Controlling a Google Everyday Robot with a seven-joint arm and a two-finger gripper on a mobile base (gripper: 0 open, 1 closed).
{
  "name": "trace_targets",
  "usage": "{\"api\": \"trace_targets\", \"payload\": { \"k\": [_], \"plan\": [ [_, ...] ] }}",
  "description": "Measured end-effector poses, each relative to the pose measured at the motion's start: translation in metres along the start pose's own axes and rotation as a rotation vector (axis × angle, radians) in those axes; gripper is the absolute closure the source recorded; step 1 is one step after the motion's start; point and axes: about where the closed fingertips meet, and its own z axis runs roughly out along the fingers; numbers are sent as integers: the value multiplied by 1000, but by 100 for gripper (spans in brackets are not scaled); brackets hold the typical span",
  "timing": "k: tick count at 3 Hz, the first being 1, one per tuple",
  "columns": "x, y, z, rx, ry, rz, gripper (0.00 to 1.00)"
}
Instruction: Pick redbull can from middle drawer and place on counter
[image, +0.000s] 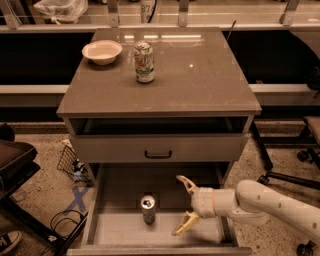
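Note:
The redbull can (148, 209) stands upright on the floor of the pulled-out middle drawer (120, 190), left of centre, its shiny top facing up. My gripper (183, 206) is over the drawer, just right of the can and apart from it, with its two tan fingers (186, 183) spread wide open and empty. The white arm comes in from the lower right. The counter (200, 75) is the glossy top of the cabinet above.
A green-and-white can (144, 62) and a white bowl (102, 51) stand on the counter's back left. A drawer front with a black handle (158, 154) sits above the open drawer. Chair bases stand right, a wire basket and cables left.

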Motion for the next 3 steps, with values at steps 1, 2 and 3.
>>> {"api": "trace_targets", "payload": {
  "k": [1, 2, 3],
  "plan": [
    [8, 0, 37, -49, -15, 31, 0],
    [12, 1, 73, -95, -52, 59, 0],
    [20, 1, 102, -125, -110, 98, 0]
  ]
}}
